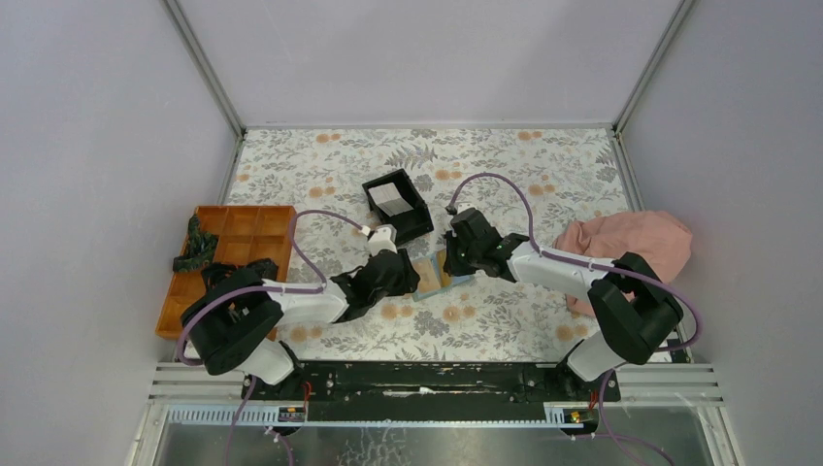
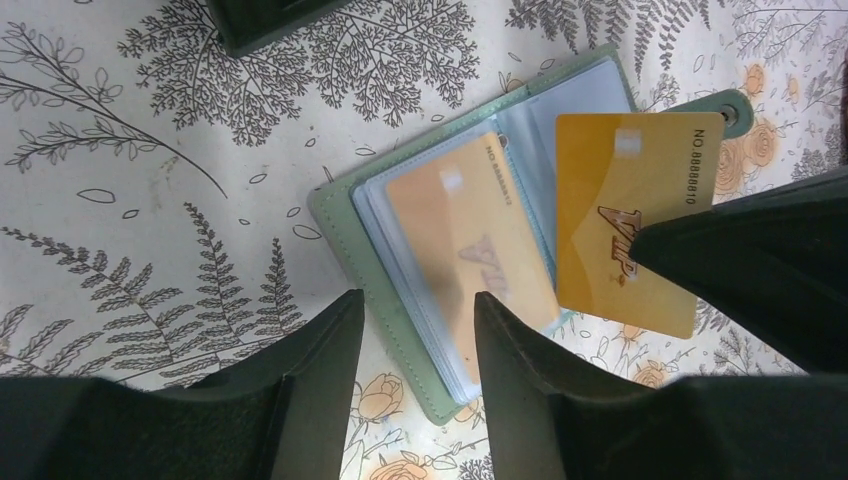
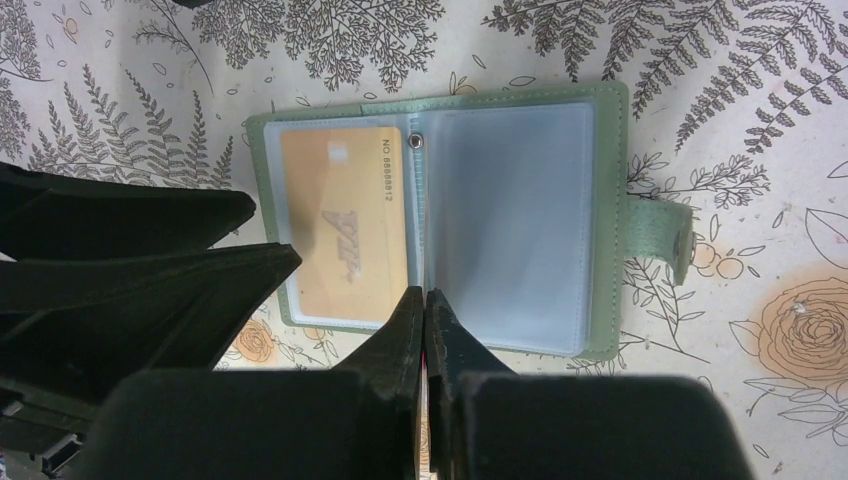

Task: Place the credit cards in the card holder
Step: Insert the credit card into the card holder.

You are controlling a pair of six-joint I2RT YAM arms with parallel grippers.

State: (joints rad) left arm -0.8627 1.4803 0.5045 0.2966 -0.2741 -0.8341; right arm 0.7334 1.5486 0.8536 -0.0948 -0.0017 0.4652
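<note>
The card holder lay opened flat on the surface, about midway between the two arms, with both tools gathered over it. One gold-faced card, the stowed credit card, sat under the clear plastic of one half. The other half, the side bearing the snap tab, showed an empty sleeve.

The right tool had its fingers pressed together. In the left wrist view its dark finger pinched the held credit card by the card's outer side. From the right wrist's own camera the card was barely visible.

The left tool stood with its fingers apart and nothing between them, poised above the near corner of the half that held the stowed card. It was probably placed to steady the holder.

The held card hung over the empty-sleeve half by its inner edge, near the spine. Its long axis ran nearly parallel to the stowed card's, turned only slightly off. Whether it touched the plastic could not be told, nor where the sleeve's mouth opened. The insertion looked to be the right arm's job: square the card to the sleeve, then slide it in along its length.
</note>
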